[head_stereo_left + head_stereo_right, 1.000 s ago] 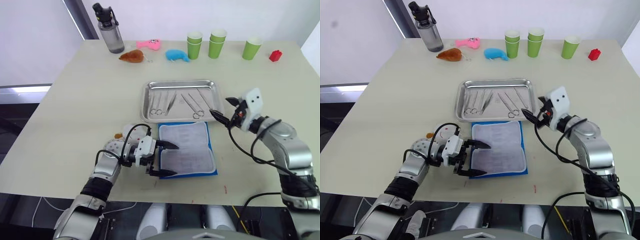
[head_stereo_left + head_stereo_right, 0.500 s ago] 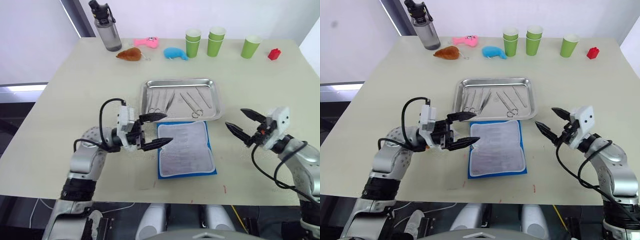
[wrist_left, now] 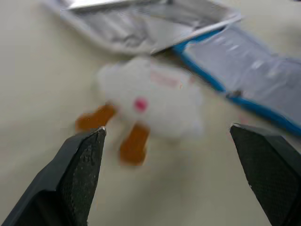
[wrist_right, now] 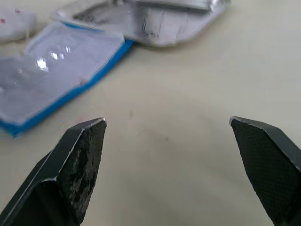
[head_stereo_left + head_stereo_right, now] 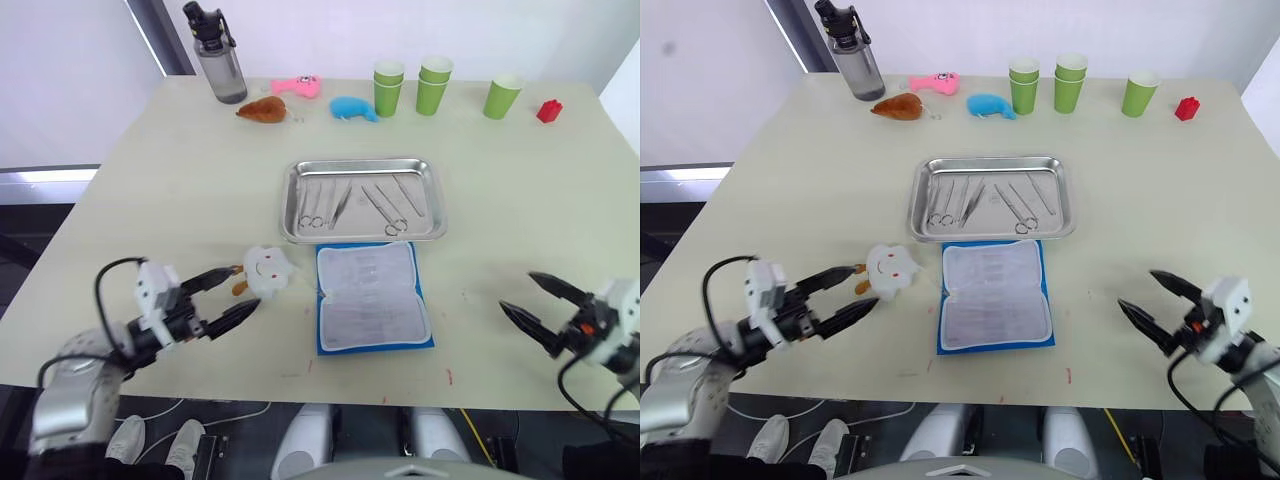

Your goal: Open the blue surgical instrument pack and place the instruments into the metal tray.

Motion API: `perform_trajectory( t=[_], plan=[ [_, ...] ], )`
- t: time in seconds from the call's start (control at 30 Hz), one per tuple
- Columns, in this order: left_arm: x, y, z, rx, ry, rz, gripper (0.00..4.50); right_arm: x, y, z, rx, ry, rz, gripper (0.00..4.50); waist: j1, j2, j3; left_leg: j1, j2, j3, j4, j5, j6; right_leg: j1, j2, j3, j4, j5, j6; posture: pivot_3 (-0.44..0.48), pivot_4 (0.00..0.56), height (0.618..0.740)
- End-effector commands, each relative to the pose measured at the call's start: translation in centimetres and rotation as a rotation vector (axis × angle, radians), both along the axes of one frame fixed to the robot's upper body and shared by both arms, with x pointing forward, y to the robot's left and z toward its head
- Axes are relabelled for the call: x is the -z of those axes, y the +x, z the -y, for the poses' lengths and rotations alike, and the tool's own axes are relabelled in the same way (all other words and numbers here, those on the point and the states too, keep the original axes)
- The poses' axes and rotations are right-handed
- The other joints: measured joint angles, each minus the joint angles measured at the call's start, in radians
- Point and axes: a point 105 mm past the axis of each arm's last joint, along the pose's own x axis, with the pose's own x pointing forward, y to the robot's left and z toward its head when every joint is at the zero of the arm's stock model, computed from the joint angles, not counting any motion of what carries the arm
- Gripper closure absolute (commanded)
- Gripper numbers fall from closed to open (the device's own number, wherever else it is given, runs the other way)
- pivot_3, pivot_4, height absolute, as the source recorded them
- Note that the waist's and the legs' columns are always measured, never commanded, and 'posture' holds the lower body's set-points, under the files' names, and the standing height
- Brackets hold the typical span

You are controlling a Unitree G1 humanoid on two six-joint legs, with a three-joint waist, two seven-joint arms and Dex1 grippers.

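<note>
Left eye view: both two-fingered black grippers, left (image 5: 222,297) and right (image 5: 537,303), hover spread wide, flanking the unfolded blue fabric pack (image 5: 372,297).

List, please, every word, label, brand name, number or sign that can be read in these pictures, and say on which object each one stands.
No text can be read on any object.
Open blue fabric instrument pack: only its pale grey-white lining with clear pockets faces up, with no lettering.
Three green paper cup stacks: plain, no print visible.
Dark grey plastic water bottle: any marking is too small to read.
White plush toy: a drawn face, no words.
Shallow stainless-steel tray: no marking visible.
</note>
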Motion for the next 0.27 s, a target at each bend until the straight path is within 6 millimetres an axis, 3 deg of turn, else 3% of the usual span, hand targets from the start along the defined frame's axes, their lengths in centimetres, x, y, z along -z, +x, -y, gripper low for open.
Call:
perform_trajectory(
  t=[0.03,0.27],
  plan=[
    [0.0,-0.5,-1.9,-0.107,0.077,0.005,0.0,-1.6,-0.9,1.0,0.007,-0.003,0.058,0.09,0.0,0.0,0.0,0.0,0.0,0.0,0.0,0.0,0.0,0.0,0.0,0.0,0.0,0.0,0.0,0.0,0.15,0.734],
    [1.2,-1.2,-2.9,-0.148,0.161,-0.025,0.0,-0.3,-3.0,2.6,0.06,-0.013,-0.004,0.09,0.009,-0.001,0.0,0.002,0.0,0.0,0.001,0.0,0.0,0.002,-0.001,0.001,0.001,0.0,0.0,0.0,0.15,0.734]
  ],
)
